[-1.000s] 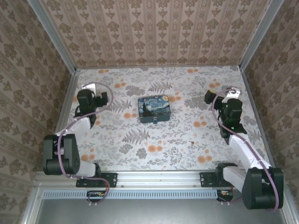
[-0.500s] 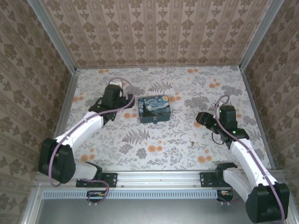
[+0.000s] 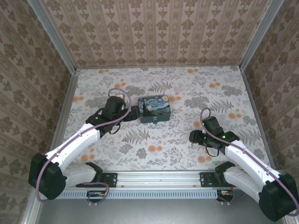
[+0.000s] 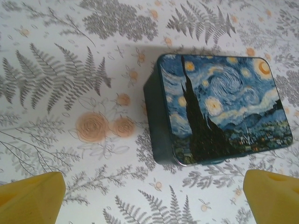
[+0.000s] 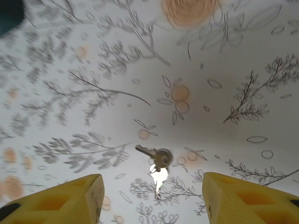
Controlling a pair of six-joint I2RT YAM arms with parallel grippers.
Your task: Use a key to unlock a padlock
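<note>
Key on floral table beneath right gripper, yellow fingers apart

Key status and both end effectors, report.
Left end effector open, at the painted box. Right end effector open, hovering over key, not gripped. Padlock at box's near edge, untouched. Nothing between fingers and key.

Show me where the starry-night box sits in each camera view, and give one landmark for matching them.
Top external: the painted box lies near the picture's centre, lid up.
Left wrist: the painted box sits right of centre, with its whole lid showing.
Right wrist: a dark teal blur in the top left corner is probably its edge, but it is too blurred to be sure.
Shared landmark: the table cover, printed with grey ferns and orange flowers.
</note>
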